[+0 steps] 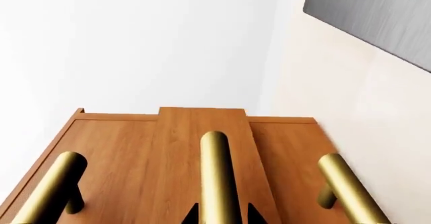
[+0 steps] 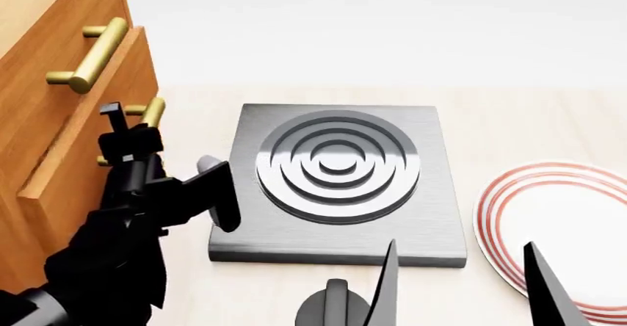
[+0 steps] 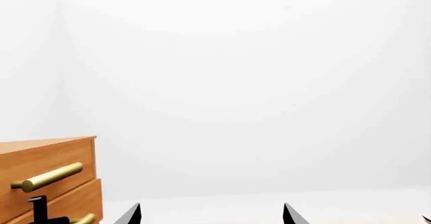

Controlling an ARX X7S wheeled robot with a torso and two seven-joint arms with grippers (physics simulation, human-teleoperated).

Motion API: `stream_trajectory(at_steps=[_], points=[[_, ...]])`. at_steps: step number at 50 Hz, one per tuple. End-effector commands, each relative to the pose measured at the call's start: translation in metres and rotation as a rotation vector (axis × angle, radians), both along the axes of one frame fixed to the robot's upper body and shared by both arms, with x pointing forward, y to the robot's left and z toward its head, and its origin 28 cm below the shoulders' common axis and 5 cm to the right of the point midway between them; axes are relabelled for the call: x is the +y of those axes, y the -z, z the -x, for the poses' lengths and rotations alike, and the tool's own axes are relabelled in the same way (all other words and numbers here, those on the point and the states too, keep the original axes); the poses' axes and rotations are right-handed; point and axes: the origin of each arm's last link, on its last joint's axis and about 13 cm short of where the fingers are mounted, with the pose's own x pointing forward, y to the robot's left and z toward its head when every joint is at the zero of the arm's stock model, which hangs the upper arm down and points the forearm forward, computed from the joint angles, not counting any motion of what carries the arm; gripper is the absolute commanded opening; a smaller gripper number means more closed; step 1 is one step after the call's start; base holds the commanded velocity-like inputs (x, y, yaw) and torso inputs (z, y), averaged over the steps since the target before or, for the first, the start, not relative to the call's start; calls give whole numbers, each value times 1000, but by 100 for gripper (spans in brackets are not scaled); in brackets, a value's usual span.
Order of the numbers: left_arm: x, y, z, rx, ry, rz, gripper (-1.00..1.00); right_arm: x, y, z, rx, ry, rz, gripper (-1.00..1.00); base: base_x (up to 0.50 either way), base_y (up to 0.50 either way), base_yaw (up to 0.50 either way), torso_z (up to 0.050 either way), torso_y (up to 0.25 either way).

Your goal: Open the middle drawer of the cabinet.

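Observation:
The orange-brown cabinet stands at the left. Its middle drawer sticks out a little from the matching faces; in the left wrist view its face is the raised centre strip. My left gripper is at the drawer's brass bar handle. In the left wrist view the handle runs between the two black fingertips, which press close on either side of it. My right gripper is open and empty, low in front, away from the cabinet; it also shows in the right wrist view.
A grey square slab with concentric rings lies on the pale counter just right of the cabinet. A white plate with red rings lies at the right. The two other brass handles flank the gripped one.

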Motion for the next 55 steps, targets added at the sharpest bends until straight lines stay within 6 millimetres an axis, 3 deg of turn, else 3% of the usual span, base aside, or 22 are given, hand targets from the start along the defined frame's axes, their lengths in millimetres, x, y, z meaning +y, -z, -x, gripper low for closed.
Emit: stream_trajectory(at_steps=[1,55], points=[[-23,-19,-4,-111,148,-73,-100,0,0,0,-1,0,-1,100,0,0,-3,0,0],[-73,-30,10,-154,425,-45,-100,-5,-5,3,-15,11,-17,100,0,0,0,1,4]])
